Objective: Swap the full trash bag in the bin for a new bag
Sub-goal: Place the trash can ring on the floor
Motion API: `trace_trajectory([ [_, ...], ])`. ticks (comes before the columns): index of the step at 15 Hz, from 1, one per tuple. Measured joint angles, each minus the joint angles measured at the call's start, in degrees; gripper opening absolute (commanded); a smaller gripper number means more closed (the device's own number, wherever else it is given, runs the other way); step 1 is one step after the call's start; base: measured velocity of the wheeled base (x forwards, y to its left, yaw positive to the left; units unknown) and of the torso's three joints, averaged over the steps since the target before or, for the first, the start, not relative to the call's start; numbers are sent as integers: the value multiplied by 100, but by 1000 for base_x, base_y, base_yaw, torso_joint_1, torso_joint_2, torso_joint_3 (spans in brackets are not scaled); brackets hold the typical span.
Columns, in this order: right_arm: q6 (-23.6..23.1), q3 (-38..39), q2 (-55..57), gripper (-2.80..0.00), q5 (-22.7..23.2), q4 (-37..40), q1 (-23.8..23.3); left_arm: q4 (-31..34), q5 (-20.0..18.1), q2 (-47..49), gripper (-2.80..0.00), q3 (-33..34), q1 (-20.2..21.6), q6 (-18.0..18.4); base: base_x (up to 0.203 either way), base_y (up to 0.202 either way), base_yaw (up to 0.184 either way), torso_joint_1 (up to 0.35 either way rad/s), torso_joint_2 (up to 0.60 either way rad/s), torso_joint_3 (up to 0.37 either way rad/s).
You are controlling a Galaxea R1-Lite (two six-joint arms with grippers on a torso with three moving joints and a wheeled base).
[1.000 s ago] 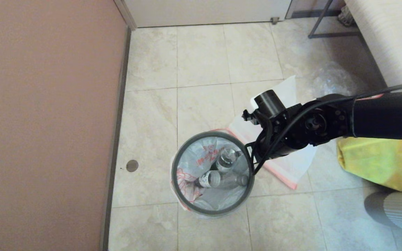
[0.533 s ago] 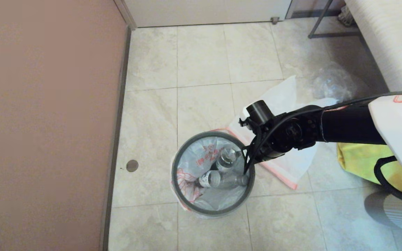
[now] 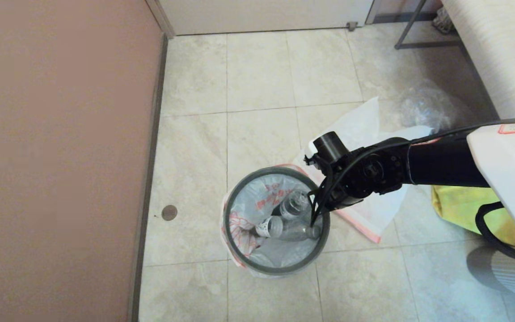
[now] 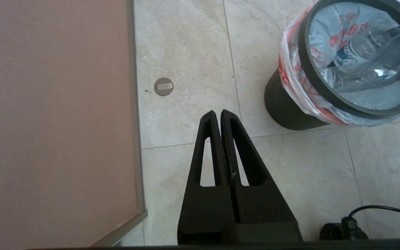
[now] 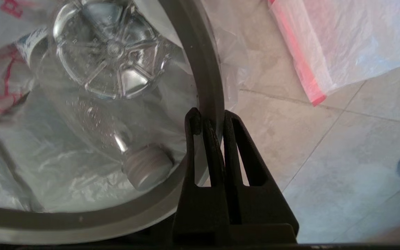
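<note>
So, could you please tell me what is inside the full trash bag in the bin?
Two clear plastic bottles lie inside the full trash bag lining the bin. Anything beneath them is hidden.

A yellow bag (image 3: 472, 205) lay on the tiled floor (image 3: 257, 80) near a crinkled clear bag (image 3: 425, 107). A round metal floor plug (image 3: 169, 212) sat beside the brown wall (image 3: 56, 156), and a metal frame leg (image 3: 411, 27) stood by the pale door (image 3: 262, 15).
</note>
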Motion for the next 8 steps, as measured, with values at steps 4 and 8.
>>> trace_trajectory([
  [4, 19, 184, -340, -280, -95, 188, 353, 0, 0, 0, -280, 0, 0, 0, 0, 0, 0, 0, 0, 0],
  [8, 363, 360, -857, -280, -91, 524, 844, 1, 0, 0, -280, 0, 0, 2, 0, 0, 0, 0, 0, 0],
])
